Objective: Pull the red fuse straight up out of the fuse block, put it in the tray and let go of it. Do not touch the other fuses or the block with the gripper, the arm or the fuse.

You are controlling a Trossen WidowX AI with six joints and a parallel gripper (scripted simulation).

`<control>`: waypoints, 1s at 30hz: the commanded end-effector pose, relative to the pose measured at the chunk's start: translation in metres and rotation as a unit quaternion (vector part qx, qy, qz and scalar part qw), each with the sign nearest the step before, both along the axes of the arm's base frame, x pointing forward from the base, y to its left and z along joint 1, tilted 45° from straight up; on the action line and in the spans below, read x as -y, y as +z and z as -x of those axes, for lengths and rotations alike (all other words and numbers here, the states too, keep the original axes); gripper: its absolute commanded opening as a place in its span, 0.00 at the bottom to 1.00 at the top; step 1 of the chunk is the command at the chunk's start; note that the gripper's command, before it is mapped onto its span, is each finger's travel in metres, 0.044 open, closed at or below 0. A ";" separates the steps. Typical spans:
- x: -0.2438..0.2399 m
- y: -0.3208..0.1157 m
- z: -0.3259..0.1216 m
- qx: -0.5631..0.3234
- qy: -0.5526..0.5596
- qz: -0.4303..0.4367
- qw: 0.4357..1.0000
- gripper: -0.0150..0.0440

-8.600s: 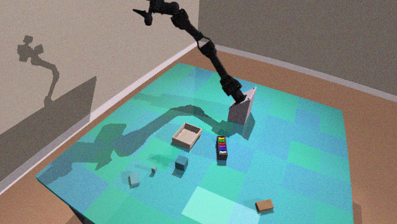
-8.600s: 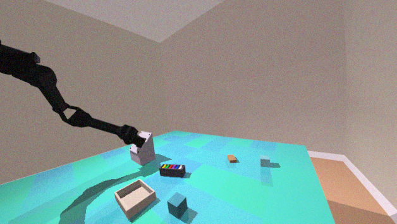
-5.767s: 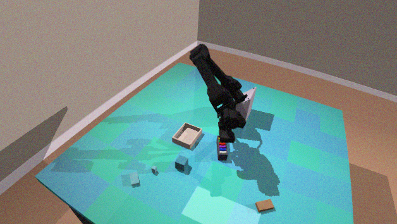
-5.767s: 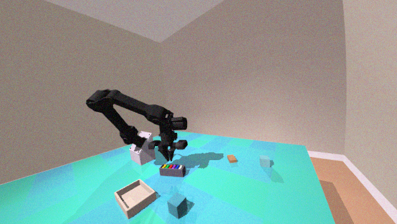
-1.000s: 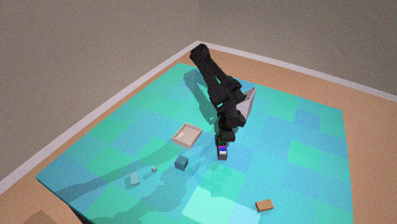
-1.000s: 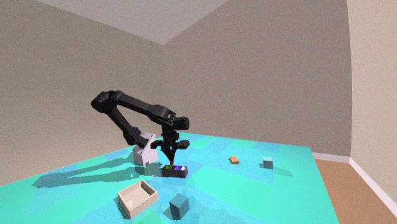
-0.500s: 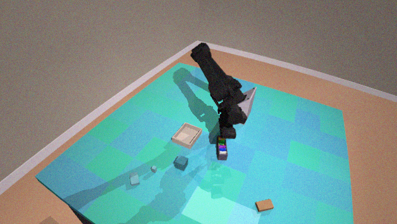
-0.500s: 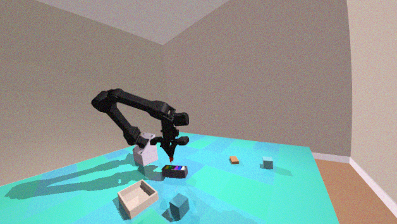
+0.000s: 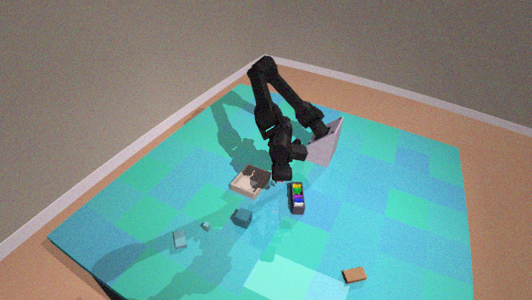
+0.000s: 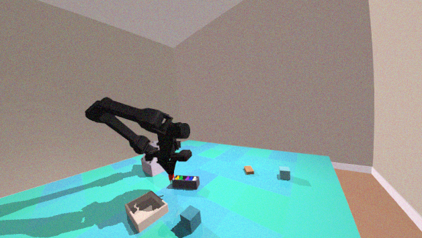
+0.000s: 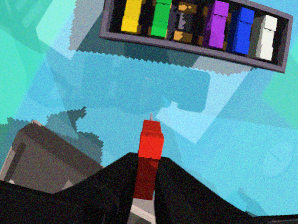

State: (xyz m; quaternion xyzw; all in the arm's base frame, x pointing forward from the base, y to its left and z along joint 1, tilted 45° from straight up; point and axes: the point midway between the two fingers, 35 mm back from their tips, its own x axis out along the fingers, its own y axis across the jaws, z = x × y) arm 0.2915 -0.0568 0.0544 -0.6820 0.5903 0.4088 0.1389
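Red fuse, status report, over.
Gripper shut on red fuse. Fuse out of fuse block, slot empty. Tray not yet reached. Nothing in the way.

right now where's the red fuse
The red fuse is out of the fuse block, clamped in the pincer; in the top view it hangs between the block and the tray.

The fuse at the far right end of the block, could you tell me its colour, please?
White, clearest in the wrist view.
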 end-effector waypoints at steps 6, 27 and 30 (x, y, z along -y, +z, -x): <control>0.049 0.052 0.004 0.004 0.002 0.006 1.000 0.25; 0.086 0.071 0.014 0.004 0.000 0.014 1.000 0.25; 0.090 0.068 0.014 0.004 0.000 0.014 1.000 0.25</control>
